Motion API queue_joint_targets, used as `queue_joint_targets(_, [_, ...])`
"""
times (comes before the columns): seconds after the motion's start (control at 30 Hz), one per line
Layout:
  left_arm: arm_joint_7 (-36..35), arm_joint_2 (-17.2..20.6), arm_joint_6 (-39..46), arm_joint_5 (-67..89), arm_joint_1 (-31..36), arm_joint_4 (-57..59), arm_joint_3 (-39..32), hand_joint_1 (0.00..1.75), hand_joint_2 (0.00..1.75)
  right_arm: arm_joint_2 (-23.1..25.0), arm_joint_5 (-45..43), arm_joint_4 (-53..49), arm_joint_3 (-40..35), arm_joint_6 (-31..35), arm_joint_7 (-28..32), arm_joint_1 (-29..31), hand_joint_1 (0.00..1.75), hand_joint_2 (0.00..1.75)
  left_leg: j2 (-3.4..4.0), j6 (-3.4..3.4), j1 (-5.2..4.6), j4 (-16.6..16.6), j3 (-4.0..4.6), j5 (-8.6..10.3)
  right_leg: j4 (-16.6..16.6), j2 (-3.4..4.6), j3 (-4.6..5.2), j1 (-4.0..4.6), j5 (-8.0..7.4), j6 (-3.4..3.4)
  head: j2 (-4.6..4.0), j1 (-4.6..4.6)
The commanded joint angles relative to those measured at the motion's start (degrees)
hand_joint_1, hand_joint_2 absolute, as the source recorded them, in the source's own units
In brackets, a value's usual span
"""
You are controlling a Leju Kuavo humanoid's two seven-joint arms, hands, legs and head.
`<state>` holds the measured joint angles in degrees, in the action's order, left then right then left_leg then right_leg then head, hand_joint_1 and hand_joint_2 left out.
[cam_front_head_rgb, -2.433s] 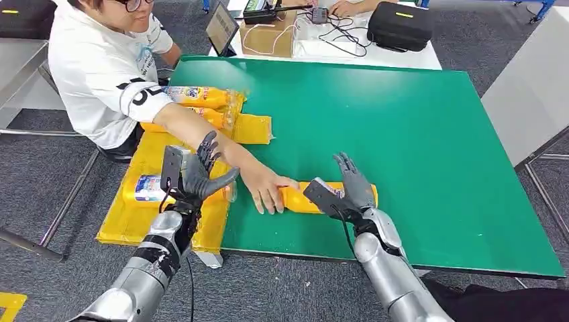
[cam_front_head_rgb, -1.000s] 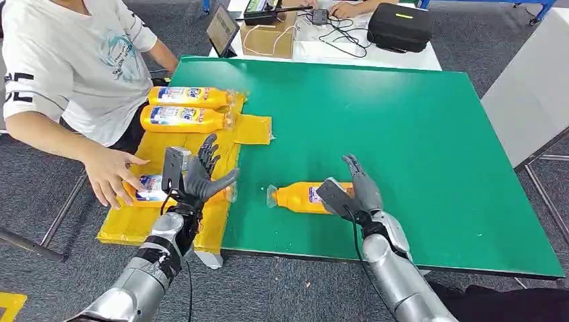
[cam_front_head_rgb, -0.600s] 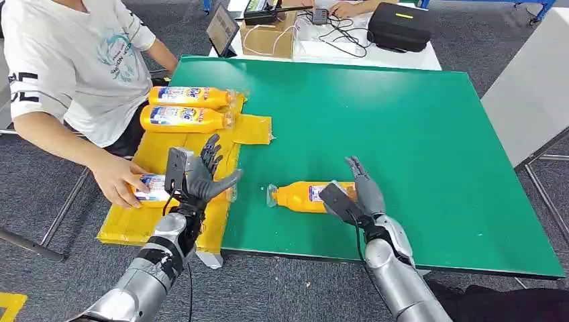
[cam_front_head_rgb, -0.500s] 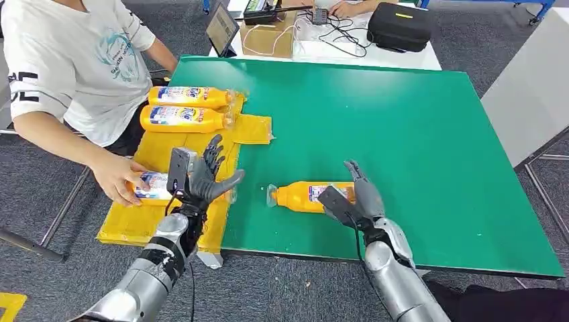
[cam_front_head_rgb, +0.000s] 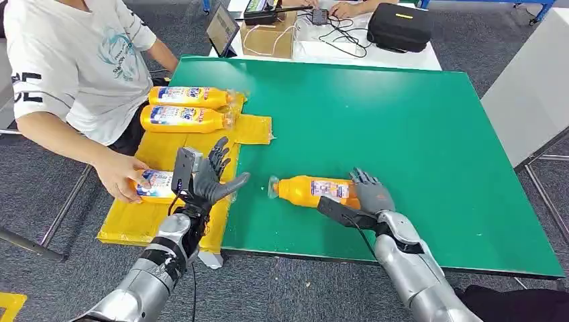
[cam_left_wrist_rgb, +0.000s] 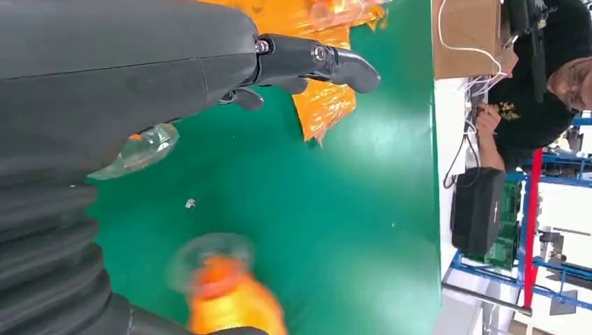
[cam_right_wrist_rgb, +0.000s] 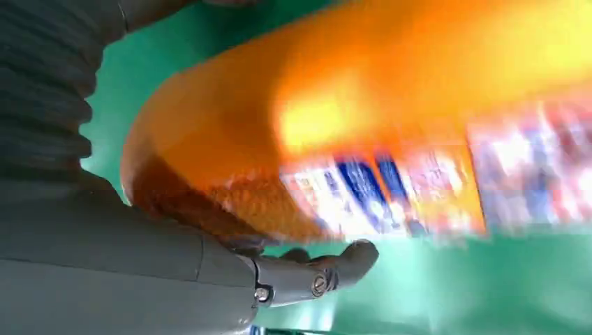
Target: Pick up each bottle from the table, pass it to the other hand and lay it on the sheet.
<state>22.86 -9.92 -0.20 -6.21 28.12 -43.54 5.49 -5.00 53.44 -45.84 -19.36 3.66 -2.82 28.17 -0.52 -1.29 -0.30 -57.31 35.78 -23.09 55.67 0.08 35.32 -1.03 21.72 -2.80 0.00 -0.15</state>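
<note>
Upper left of the head view: a seated person in a white printed T-shirt [cam_front_head_rgb: 74, 60], one hand [cam_front_head_rgb: 124, 176] resting on an orange plastic bottle with a blue-and-white label [cam_front_head_rgb: 158, 186] at the left edge of the crinkled yellow plastic sheet [cam_front_head_rgb: 144, 218]. Two further orange labelled bottles [cam_front_head_rgb: 184, 97] [cam_front_head_rgb: 181, 119] lie side by side at the far end of the sheet. Lower left of centre: the robot's left hand [cam_front_head_rgb: 204, 180], raised above the sheet's right edge, fingers spread wide and holding nothing. Centre: an orange bottle with a clear cap [cam_front_head_rgb: 312, 190], lying on its side on the flat green tabletop [cam_front_head_rgb: 402, 114], cap toward the left. Right of centre: the robot's right hand [cam_front_head_rgb: 366, 196], open beside the bottle's base end; the right wrist view, though blurred, shows the bottle against the palm.
</note>
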Motion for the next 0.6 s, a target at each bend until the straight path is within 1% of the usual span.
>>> queue_joint_targets(0.03, [-0.3, 1.1, -0.8, -0.8, 0.8, 2.2, 0.5, 0.0, 1.75, -2.4, 2.7, 12.9, -6.9, -4.6, -0.9, 5.5, 0.0, 1.75, 0.0, 0.08, 0.08, 0.0, -0.26, -0.1, -0.1, -0.04, -0.29, 0.09, 0.09, 0.11, 0.0, 0.0])
queue_joint_targets(0.07, [-0.4, 1.1, -0.9, -0.8, 0.8, 2.0, 0.3, 0.0, 1.75, -2.2, 2.2, 13.6, -7.0, -5.5, -0.3, 6.1, 0.84, 1.75, 0.03, 0.07, 0.07, 0.0, -0.22, -0.07, -0.1, -0.01, -0.24, 0.07, 0.06, 0.09, 0.0, 0.0])
queue_joint_targets(0.1, [-0.4, 1.2, -1.2, -0.9, 0.8, 2.1, 0.2, 0.0, 1.75, -2.0, 1.6, 14.3, -7.1, -6.4, 0.5, 6.8, 1.61, 1.75, 0.01, 0.1, 0.09, 0.0, -0.33, -0.11, -0.1, -0.04, -0.36, 0.1, 0.1, 0.13, 0.0, 0.0])
queue_joint_targets(0.13, [-0.5, 1.2, -1.3, -1.0, 0.9, 2.2, 0.1, 0.0, 1.75, -1.6, 0.6, 14.8, -6.8, -7.1, 1.4, 7.3, 1.71, 1.75, 0.06, 0.09, 0.08, 0.0, -0.29, -0.09, -0.1, 0.0, -0.31, 0.1, 0.07, 0.12, 0.0, 0.0])
queue_joint_targets(0.2, [-0.5, 1.1, -1.6, -1.1, 1.2, 2.6, -0.1, 0.0, 1.75, -0.9, -1.3, 16.3, -7.0, -8.0, 2.9, 8.5, 1.68, 1.75, 0.09, 0.11, 0.09, 0.0, -0.28, -0.09, 0.0, 0.03, -0.3, 0.1, 0.06, 0.13, 0.0, -0.02])
queue_joint_targets(0.3, [-0.6, 1.3, -1.3, -1.1, 2.2, 3.1, 0.0, 0.0, 1.75, 0.2, -3.4, 17.7, -7.1, -8.2, 4.2, 10.1, 1.75, 1.75, 0.08, 0.07, 0.07, 0.0, -0.3, -0.05, -0.1, 0.02, -0.29, 0.08, 0.02, 0.09, 0.0, 0.0])
queue_joint_targets(0.33, [-0.5, 1.6, -1.3, -1.0, 2.5, 2.9, 0.1, 0.0, 1.75, 0.5, -4.3, 17.5, -6.4, -7.9, 4.7, 10.4, 1.73, 1.75, 0.12, 0.11, 0.09, 0.0, -0.36, -0.07, 0.0, 0.04, -0.34, 0.1, 0.04, 0.14, 0.0, -0.02])
queue_joint_targets(0.37, [-0.1, 1.9, -0.9, -0.7, 2.7, 2.5, 0.1, 0.0, 1.75, 1.1, -6.1, 17.2, -5.1, -7.0, 5.7, 10.6, 1.75, 1.75, 0.11, 0.15, 0.12, 0.0, -0.43, -0.1, 0.0, 0.02, -0.4, 0.14, 0.07, 0.19, 0.02, 0.0])
queue_joint_targets(0.53, [-0.2, 2.3, -1.1, -0.8, 2.9, 2.2, -0.1, 0.0, 1.75, 1.3, -6.1, 17.1, -5.2, -7.0, 5.7, 10.9, 1.75, 1.75, 0.15, 0.1, 0.11, 0.0, -0.34, -0.08, 0.0, 0.08, -0.33, 0.12, 0.01, 0.1, 0.0, 0.0])
queue_joint_targets(0.57, [0.3, 2.4, 0.5, -0.1, 2.9, 1.7, 0.0, 0.0, 1.75, 2.2, -9.9, 16.1, -2.2, -5.1, 7.8, 10.3, 1.75, 1.75, 0.14, 0.14, 0.13, 0.0, -0.43, -0.13, 0.0, 0.05, -0.41, 0.15, 0.07, 0.15, 0.0, 0.0])
queue_joint_targets(0.6, [0.6, 2.7, 1.5, 0.6, 3.1, 1.7, 0.2, 0.0, 1.75, 3.3, -12.4, 15.3, -0.3, -3.9, 8.6, 10.1, 1.75, 1.75, 0.14, 0.1, 0.09, 0.0, -0.37, -0.1, 0.0, 0.06, -0.35, 0.11, 0.05, 0.11, 0.0, -0.02])
